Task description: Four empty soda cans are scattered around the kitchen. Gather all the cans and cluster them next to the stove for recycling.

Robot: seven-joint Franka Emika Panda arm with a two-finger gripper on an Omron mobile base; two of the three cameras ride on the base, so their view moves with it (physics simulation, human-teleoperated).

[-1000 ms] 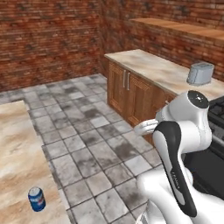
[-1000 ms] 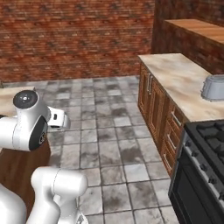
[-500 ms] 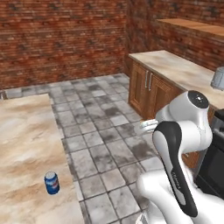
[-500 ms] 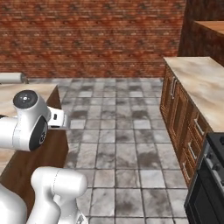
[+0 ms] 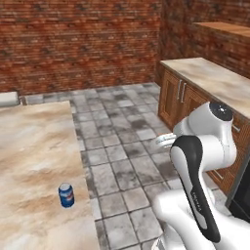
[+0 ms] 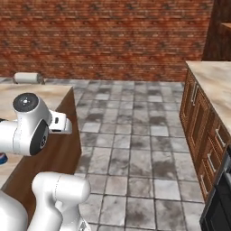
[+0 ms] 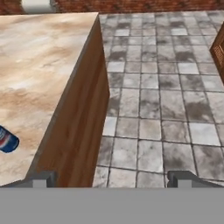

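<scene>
Your pincer (image 7: 109, 177) is spread wide, gripping nothing; a can (image 7: 6, 140), seemingly blue, stands off left of it on the island (image 7: 39, 74).

walls: red brick wall (image 5: 83, 44) | floor: grey stone tile floor (image 5: 122, 146) | left: marble-topped bench (image 5: 34, 156), wood side | right: wood cabinets (image 6: 203, 131), marble counter top

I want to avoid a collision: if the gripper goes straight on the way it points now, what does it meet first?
Probably the tiled floor beside the island counter. The open gripper aims past its wooden side, and the soda can lies off to one side; depth is unclear.
</scene>
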